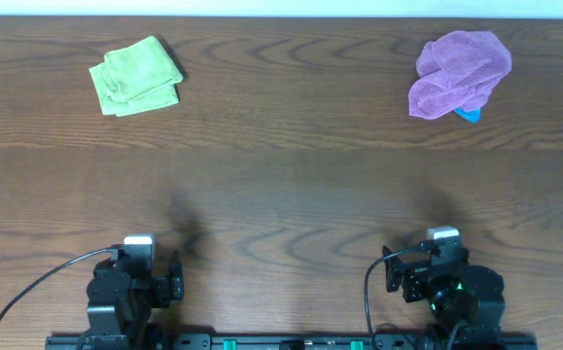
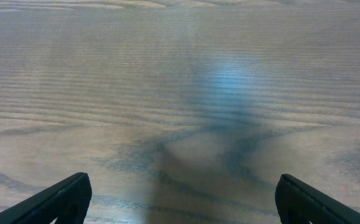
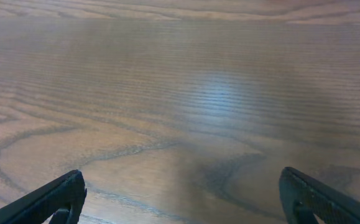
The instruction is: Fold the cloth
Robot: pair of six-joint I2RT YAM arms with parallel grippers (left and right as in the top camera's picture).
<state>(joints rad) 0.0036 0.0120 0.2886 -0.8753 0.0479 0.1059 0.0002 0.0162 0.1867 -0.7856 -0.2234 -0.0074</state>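
Wood-grain tabletop (image 1: 281,185) fills every view. We see a folded green cloth (image 1: 136,76) near its far left corner and a crumpled purple cloth (image 1: 458,74) near the far right. Our left tool (image 2: 183,186) and right tool (image 3: 181,182) gape wide, holding nothing, at the near edge.

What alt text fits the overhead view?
A folded green cloth lies far left on a brown wooden table; a crumpled purple cloth far right partly covers something blue. The black left arm and right arm rest at the near edge, touching neither.
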